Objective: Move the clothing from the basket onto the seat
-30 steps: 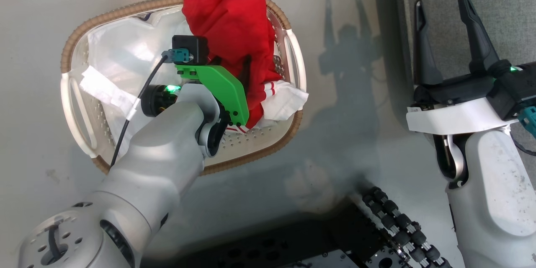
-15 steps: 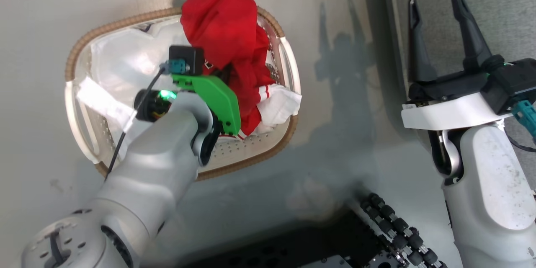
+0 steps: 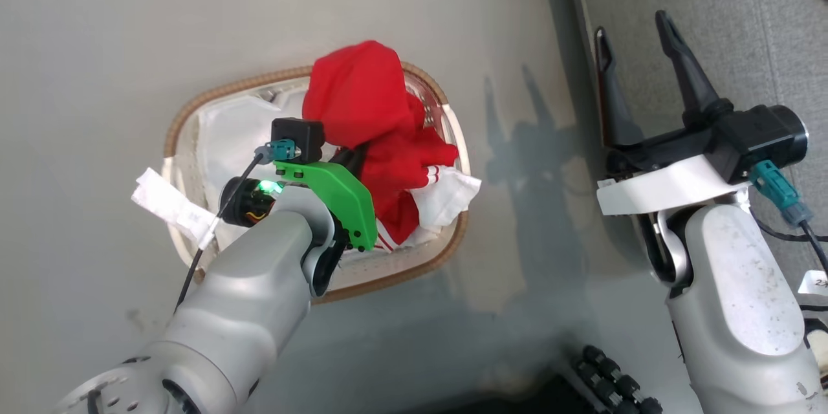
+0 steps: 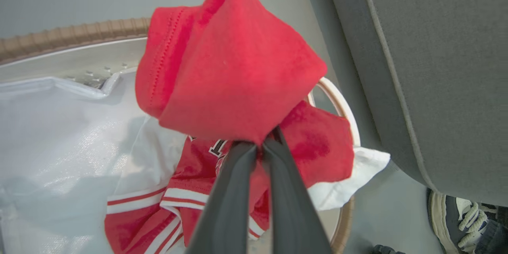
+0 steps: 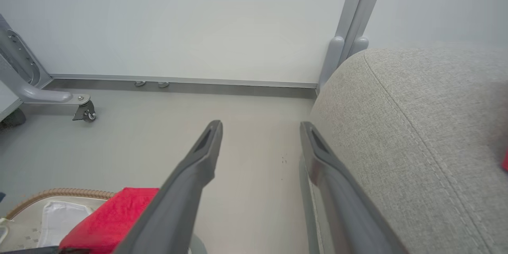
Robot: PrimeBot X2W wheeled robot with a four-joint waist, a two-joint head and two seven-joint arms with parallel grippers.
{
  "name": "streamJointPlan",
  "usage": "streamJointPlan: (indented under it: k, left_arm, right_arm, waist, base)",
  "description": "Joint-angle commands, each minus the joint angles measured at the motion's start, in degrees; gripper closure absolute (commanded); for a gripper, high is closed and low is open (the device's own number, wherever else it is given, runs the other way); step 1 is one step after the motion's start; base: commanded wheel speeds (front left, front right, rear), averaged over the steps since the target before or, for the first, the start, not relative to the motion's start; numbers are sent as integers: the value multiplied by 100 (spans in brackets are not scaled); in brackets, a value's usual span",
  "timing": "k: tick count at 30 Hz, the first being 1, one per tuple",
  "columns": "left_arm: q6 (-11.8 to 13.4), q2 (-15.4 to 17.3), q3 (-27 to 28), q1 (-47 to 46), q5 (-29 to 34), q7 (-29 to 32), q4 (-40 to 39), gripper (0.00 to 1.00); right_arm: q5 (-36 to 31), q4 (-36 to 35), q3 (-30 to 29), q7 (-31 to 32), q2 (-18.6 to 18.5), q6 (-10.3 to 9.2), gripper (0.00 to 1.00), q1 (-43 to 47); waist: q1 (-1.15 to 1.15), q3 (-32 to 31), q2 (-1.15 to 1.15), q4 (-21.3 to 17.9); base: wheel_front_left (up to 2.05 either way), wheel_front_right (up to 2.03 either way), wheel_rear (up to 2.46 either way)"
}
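Seemingly early on: the left fingers (image 4: 232,190) pinch one red garment (image 4: 234,75) raised over the basket's (image 4: 59,36) seat-side end, the striped-trim garment (image 4: 127,222) lies inside, and the right fingers (image 5: 194,174) hang spread beside the seat (image 4: 436,67).

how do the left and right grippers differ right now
The left gripper is pinched shut on a soft red cloth garment; the right gripper has its fingers spread wide with nothing between them. The left gripper is over the oval white plastic basket with a brown woven rim; the right gripper is by the edge of the large grey fabric seat. Both have two long dark fingers.
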Motion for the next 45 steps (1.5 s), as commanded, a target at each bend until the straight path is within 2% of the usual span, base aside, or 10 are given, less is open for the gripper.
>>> streamJointPlan:
  k: [1,6,13,22,30,39,45]
  left_arm:
    - [-40,30,94,103,119,-14,-39,100]
    - [-75,30,452,294,551,-11,-224,100]
    - [-124,54,1264,825,1436,-11,-607,100]
    - [-149,192,2509,1706,2599,-12,-1530,100]
    - [-180,210,3405,2307,3378,-12,-2307,100]
    - [-216,121,4123,2733,4006,-12,-3248,100]
    - [-240,84,4365,2678,4302,-13,-3930,100]
  right_arm:
    - [-8,58,27,-12,-38,-8,0,81]
    - [-3,232,87,-11,-34,-8,0,190]
    - [-15,439,179,-12,-40,-8,0,461]
    - [52,650,321,-11,-59,-8,0,867]
    - [87,791,410,-11,-50,-8,0,1255]
    - [127,908,542,-12,-7,-8,0,1638]
    - [126,999,601,-11,-3,-8,0,1842]
  waist:
    - [0,-404,0,195]
    - [0,-821,0,302]
    - [0,-1533,0,468]
    - [0,-2330,0,691]
    - [0,-2889,0,880]
    - [0,-3363,0,977]
    - [0,-3597,0,1065]
  base:
    - [0,0,0]
    - [0,0,0]
    - [0,0,0]
    - [0,0,0]
    - [0,0,0]
    - [0,0,0]
    - [0,0,0]
